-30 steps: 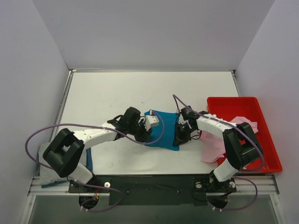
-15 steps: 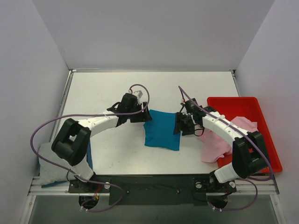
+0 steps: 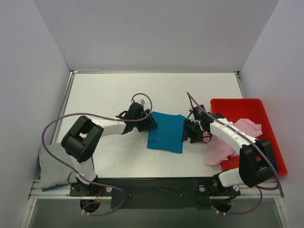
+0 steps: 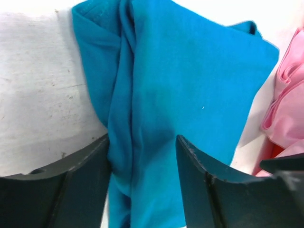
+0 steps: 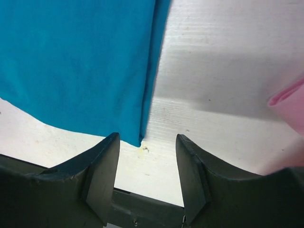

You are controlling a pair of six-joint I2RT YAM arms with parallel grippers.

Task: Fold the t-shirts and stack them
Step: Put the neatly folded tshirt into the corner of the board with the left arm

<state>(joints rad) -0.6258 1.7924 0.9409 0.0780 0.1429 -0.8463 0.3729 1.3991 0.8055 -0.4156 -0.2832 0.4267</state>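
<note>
- Left gripper (image 4: 142,138): fingers spread apart, not pinching anything. They straddle the bunched edge of the teal tee (image 3: 166,133), and the cloth just lies on the table (image 3: 109,95) in the gap between them.
- Right gripper (image 5: 147,137): also spread wide. One corner of the teal tee sits in the gap along with some bare table, and nothing is gripped.
- From the top camera, the left gripper is at the teal tee's 10 o'clock corner and the right gripper is against its 3 o'clock edge.
- The teal tee is folded into a roughly square packet, a bit skewed, lying flat around the middle of the table.
- Its colour is a plain, solid teal-blue.
- In the left wrist view there's a thick rolled ridge of folds along one side, with a layered hem peeking out at the 11 o'clock corner. The rest of the face is smooth.
- In the right wrist view the edge is straight and clean, with the layers stacked evenly down to the corner.
- Pink tee (image 3: 221,149): off at 3 o'clock from the teal one, crumpled, draped half in and half out of the red tray (image 3: 237,102) over its 8 o'clock side. It comes close to the teal tee, with a strip of table between them.
- Grey tee (image 3: 50,166): folded flat at the table's 7 o'clock corner beside the left arm's base, well apart from the other two.
</note>
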